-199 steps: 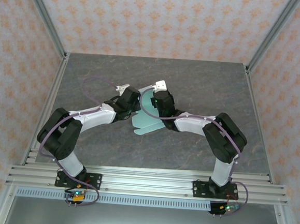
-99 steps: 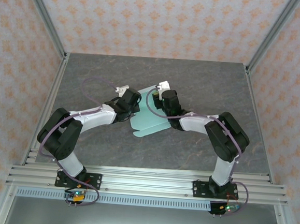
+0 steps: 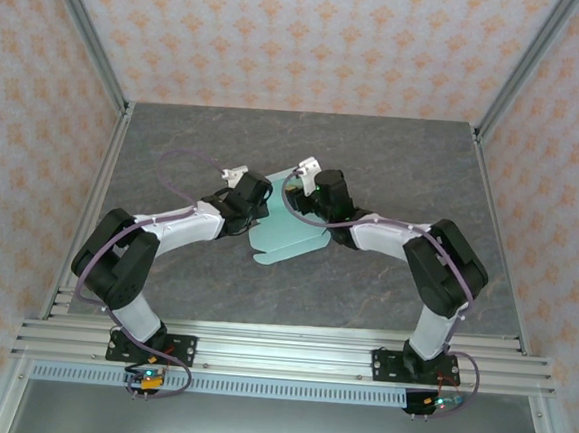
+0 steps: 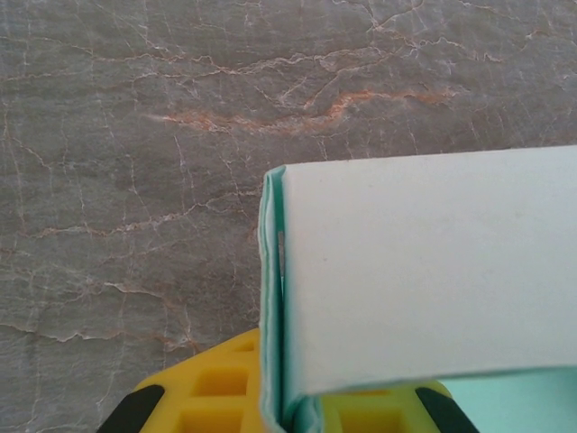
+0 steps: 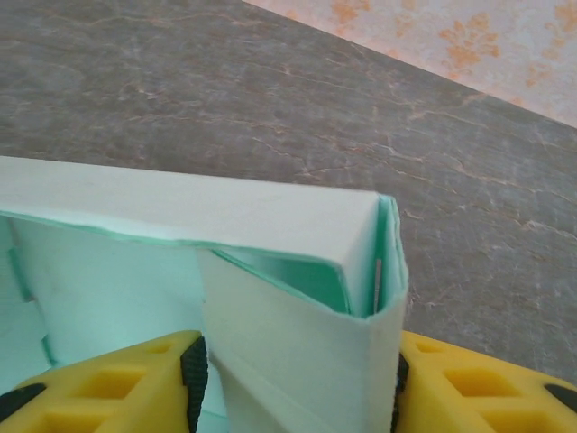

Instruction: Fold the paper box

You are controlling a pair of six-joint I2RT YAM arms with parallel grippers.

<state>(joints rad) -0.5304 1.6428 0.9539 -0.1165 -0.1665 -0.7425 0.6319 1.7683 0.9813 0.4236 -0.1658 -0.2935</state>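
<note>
Pairs rounded white links with bulky black joint housings on the left arm [image 3: 183, 226] and the right arm [image 3: 380, 239]. Trails thin purple cables [image 3: 179, 158] in loose loops. Ends below in black base plates [image 3: 154, 348] carrying small orange and green parts. Shows yellow, square-pocketed fingers [image 4: 216, 401] with black edging.
</note>
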